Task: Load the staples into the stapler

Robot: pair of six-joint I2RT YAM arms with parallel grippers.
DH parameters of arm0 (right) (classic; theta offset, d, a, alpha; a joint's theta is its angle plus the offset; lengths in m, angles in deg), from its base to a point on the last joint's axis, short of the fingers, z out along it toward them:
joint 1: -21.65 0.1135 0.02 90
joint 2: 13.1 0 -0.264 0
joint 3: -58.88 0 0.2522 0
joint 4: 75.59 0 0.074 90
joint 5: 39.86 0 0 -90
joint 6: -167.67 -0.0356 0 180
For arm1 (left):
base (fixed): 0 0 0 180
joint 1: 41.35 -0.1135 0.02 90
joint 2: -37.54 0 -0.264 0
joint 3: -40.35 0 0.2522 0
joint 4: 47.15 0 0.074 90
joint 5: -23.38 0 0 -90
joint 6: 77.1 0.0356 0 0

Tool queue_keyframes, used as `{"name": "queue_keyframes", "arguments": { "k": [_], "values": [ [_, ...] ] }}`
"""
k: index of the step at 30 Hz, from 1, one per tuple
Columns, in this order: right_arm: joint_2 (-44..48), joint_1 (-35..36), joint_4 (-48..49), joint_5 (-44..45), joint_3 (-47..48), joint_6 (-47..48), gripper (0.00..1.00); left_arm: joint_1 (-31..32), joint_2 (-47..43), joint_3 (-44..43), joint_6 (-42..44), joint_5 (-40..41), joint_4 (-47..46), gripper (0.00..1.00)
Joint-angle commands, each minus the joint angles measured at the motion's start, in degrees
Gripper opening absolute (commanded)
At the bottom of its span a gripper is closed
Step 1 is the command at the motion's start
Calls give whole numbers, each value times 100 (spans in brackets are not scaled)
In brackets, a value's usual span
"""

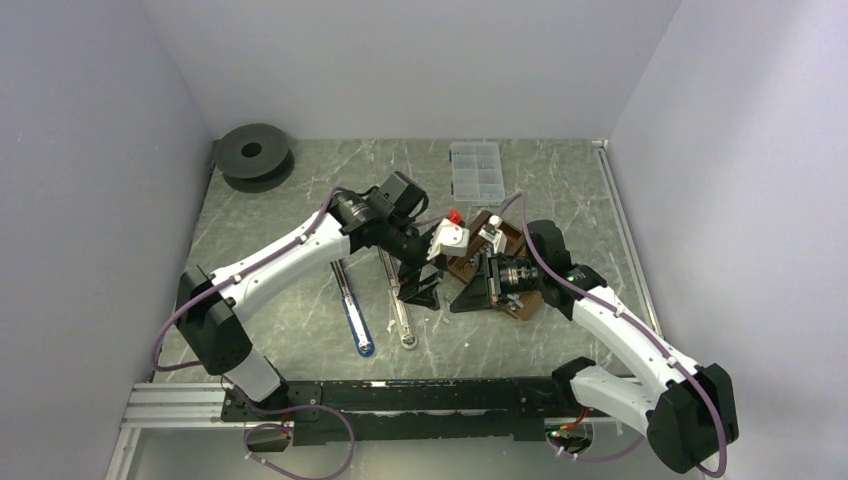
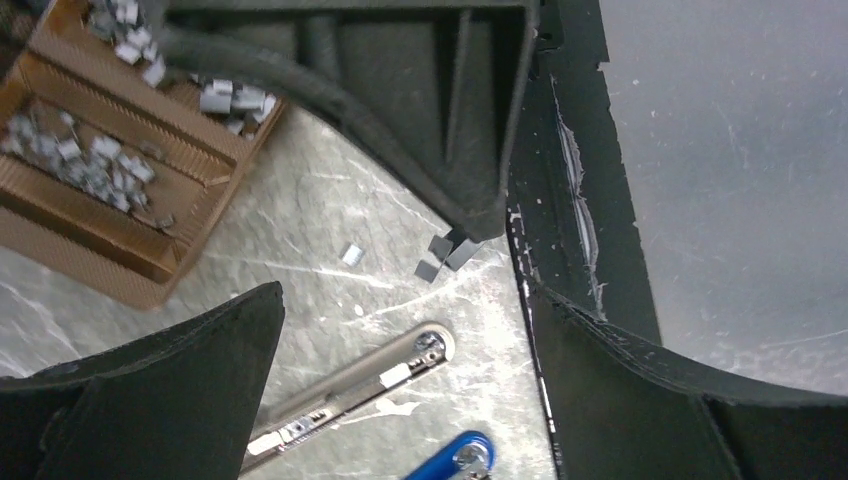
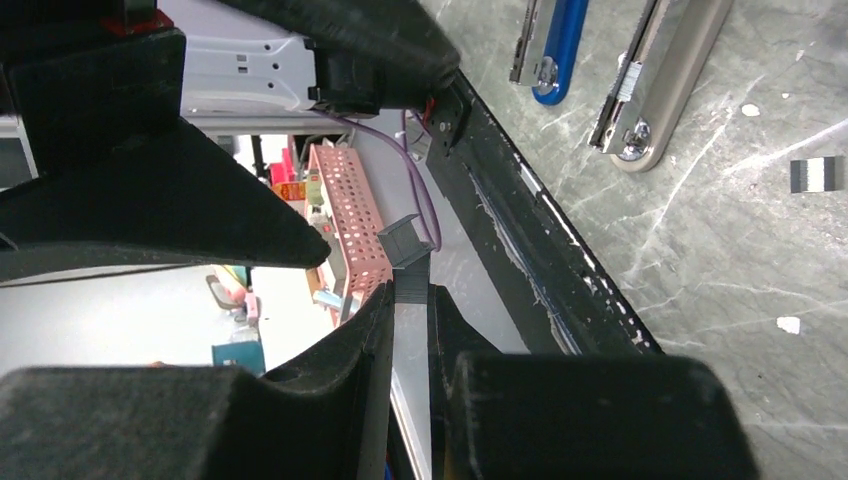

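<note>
A grey marbled tabletop [image 1: 300, 200] boxed in by pale walls carries the work. The silver stapler [image 1: 400, 315] lies opened out flat on it, and everything else is placed from there.

The right gripper [image 3: 410, 305] is clenched on a short staple strip [image 3: 405, 250], which hangs near the silver stapler's rounded end and clear of it. The left gripper [image 2: 400, 300] is released, its jaws wide, hovering over that same end. The rest of the staples [image 2: 90, 165] lie heaped in a brown tray [image 2: 110, 270] beyond the stapler. One loose strip [image 2: 351, 254] sits on the table between tray and stapler. A blue stapler [image 1: 352, 315] lies just beside the silver one, on the side away from the tray.

The pinch looks narrow and takes only part of the strip. I judge it could twist or slip out and end up beside the stapler instead of in its channel. The two grippers are also close together over the stapler, so a careless approach could knock them together.

From overhead both sets of fingertips show, but I cannot make out the held strip. Both wrist views cut the stapler off. I cannot tell whether its channel is empty or open, nor which stapler is meant.
</note>
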Motion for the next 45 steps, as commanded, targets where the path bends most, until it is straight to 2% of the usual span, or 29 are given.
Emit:
{"name": "queue_keyframes", "arguments": {
  "k": [1, 9, 17, 25, 32, 40, 45],
  "values": [
    [-37, -17, 417, -382, 94, -39, 0, 183, -273, -52, 1010, -169, -9, 99],
    [-40, -17, 582, -588, 75, -116, 0, 638, -352, 168, 2328, 270, -143, 98],
    [99, -17, 543, -589, -49, -132, 0, 672, -343, 57, 2849, 366, 282, 78],
    [67, -17, 458, -574, 14, -75, 0, 689, -438, 60, 3108, 401, 425, 52],
    [48, -21, 469, -550, 25, -97, 0, 776, -496, 62, 3153, 387, 436, 48],
    [42, -17, 516, -536, 16, -149, 0, 848, -520, 62, 3148, 466, 456, 30],
    [86, -19, 503, -528, -33, -157, 0, 865, -551, 120, 3241, 535, 526, 28]
  ]
}}
